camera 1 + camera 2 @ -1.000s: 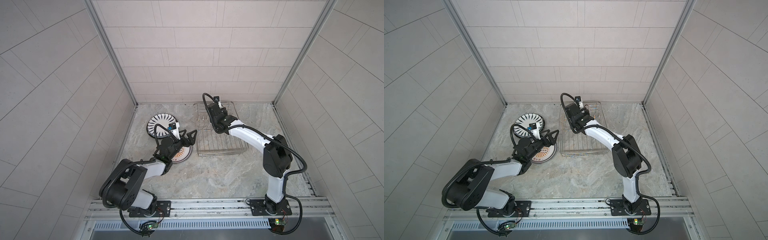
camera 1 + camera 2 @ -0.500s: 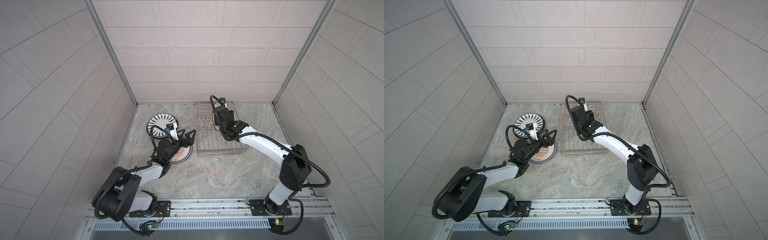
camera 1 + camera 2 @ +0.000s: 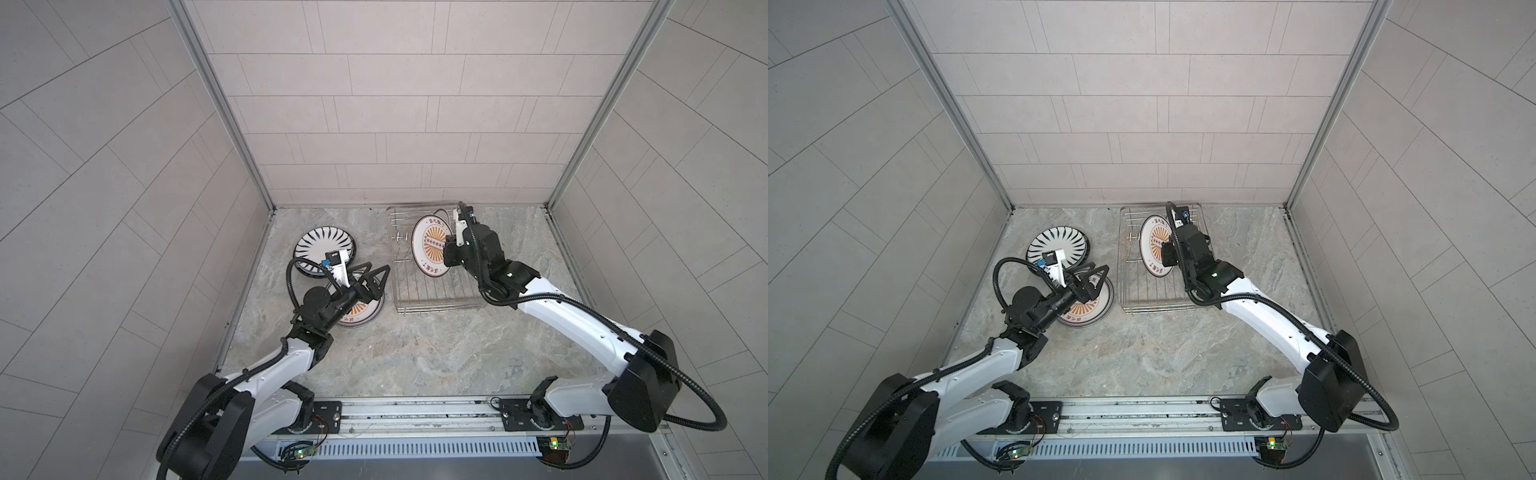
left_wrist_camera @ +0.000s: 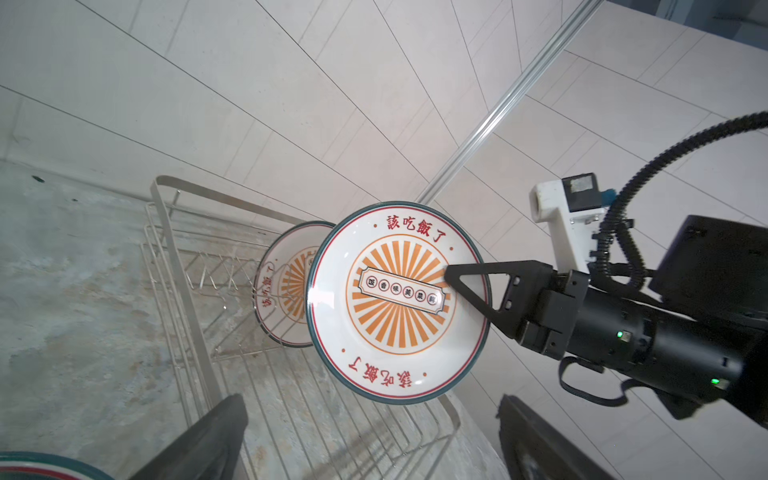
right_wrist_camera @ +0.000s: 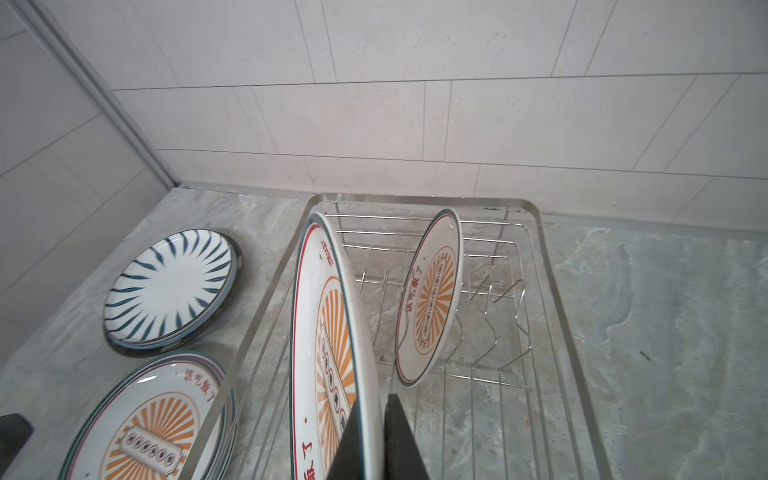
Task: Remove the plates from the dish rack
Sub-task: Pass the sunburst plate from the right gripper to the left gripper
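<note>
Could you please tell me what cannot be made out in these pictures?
- Remaining plate in dish rack: top views, largely hidden by right gripper and its held plate.
- Flat sunburst plate: top views, partly covered by left gripper.
- Under striped plate: right wrist view shows only a dark rim.

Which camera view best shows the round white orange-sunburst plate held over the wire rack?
Left wrist: the plate faces it, pattern nearly whole. Both top views show the plate small, tilted; the right wrist view sees it nearly edge-on.
</note>
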Action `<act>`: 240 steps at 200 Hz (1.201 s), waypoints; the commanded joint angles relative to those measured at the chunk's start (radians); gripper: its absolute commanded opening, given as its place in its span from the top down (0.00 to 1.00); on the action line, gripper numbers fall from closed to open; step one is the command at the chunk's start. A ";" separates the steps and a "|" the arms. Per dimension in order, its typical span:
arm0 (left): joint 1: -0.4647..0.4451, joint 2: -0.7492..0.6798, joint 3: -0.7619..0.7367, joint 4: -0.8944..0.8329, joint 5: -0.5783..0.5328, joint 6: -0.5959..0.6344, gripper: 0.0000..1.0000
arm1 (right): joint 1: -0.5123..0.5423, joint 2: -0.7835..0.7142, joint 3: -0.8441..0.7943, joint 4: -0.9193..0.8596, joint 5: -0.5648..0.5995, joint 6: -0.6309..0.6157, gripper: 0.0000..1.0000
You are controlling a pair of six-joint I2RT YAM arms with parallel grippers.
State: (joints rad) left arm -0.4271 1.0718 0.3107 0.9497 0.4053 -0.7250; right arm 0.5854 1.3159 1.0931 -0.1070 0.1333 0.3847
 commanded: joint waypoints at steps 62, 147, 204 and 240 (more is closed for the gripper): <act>-0.002 -0.205 -0.071 -0.143 0.110 -0.153 0.00 | -0.036 -0.151 -0.171 0.319 -0.542 0.200 0.90; -0.001 -0.155 -0.107 0.090 0.108 -0.321 0.05 | -0.015 -0.084 -0.221 0.519 -0.721 0.307 0.89; -0.001 -0.195 -0.111 0.011 0.104 -0.341 0.58 | -0.012 -0.052 -0.208 0.515 -0.708 0.309 0.89; -0.002 -0.232 -0.105 -0.091 0.074 -0.320 0.78 | -0.006 -0.046 -0.207 0.505 -0.689 0.292 0.89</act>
State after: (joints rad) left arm -0.4259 0.8700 0.1989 0.8921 0.4786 -1.0454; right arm 0.5713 1.2678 0.8654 0.3428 -0.5674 0.6823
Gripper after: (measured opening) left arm 0.247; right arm 0.111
